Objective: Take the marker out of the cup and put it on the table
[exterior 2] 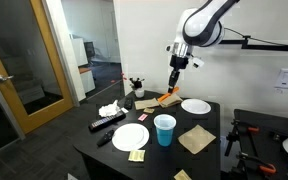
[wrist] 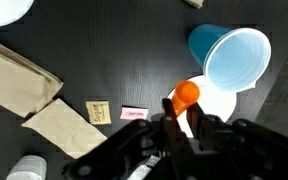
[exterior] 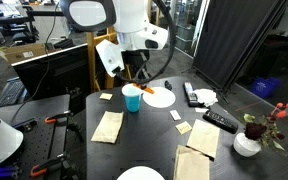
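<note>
Gripper [wrist: 184,120]: fingers closed in on the marker, pinching it. Orange tip shows btwn the fingers in wrist view.
Marker [wrist: 187,95]: out of the cup, held off the counter. In an exterior view [exterior: 148,91] it hangs tilted just right of the cup, over the edge of a white plate.
Cup [wrist: 231,55]: light blue, upright, pale inside, nothing in it. Stands on the counter just beside the plate. In an exterior view [exterior 2: 164,129] it's nearer the camera than the gripper [exterior 2: 174,82].
Counter [exterior: 149,135]: dark, flat, w/ lots of small items spread around.
White plate [wrist: 216,103]: right under the marker tip in wrist view, touching or v. close to the cup base, can't tell which.
Brown napkins [wrist: 19,75]: left side in wrist view, flat, well apart from the cup.
Small notes: tan one [wrist: 97,112] and pink one [wrist: 133,113] side by side, left of the gripper.
Remote [exterior: 220,120]: far right, near a white vase w/ flowers [exterior: 249,140].
</note>
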Robot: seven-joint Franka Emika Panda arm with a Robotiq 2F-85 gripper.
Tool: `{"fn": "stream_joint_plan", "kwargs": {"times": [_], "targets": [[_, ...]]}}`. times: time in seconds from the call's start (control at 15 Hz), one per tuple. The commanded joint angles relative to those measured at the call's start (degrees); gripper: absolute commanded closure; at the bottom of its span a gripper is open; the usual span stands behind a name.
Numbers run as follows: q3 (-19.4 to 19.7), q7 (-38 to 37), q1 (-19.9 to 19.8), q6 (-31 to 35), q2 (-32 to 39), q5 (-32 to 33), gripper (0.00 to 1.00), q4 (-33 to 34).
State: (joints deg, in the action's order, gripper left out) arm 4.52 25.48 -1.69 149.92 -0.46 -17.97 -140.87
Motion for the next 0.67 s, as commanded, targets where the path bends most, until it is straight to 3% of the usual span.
{"fn": "stream_joint_plan", "kwargs": {"times": [0.0,0.07,0.13,0.6], "targets": [[-0.46,-0.20,-0.44,-0.10,-0.06,0.16,0.81,0.04],[-0.46,-0.20,-0.44,-0.09,-0.06,0.15,0.81,0.04],[-0.22,1.04,-0.65,0.07,0.96,-1.37,0.95,0.92],[-0.14,17.70,-4.38,-0.53,5.94,-17.91,0.95,4.73]]}}
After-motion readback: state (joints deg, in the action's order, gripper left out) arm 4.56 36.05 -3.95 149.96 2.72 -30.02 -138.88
